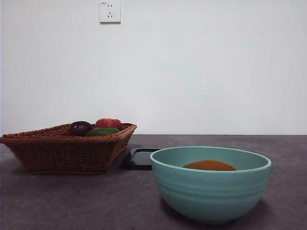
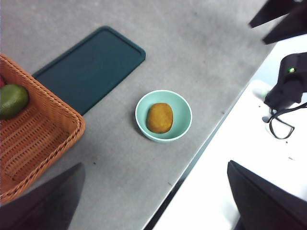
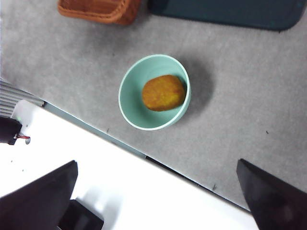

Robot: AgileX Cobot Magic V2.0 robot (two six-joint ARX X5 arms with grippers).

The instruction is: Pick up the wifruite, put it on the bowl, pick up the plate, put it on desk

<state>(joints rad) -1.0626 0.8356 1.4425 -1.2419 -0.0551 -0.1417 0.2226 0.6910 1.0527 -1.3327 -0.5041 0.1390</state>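
Already the wifruite [image 2: 159, 118] lies in the mint-teal bowl [image 2: 184, 125] on the desk [image 1: 57, 201]; both my claws hang high, jaws wide, empty. Next, I judge: the dark plate [image 2: 91, 67], bowl's ten o'clock, grip its rim squarely.

Low front view; both wrist views overlook the bowl [image 1: 211, 184] from high.

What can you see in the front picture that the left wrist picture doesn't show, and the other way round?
Only the front view shows the wall socket and the purple fruit. Only the left wrist view shows the left gripper, open above the desk's edge. Both show the bowl holding the wifruite, the basket, the green fruit and the dark tray.
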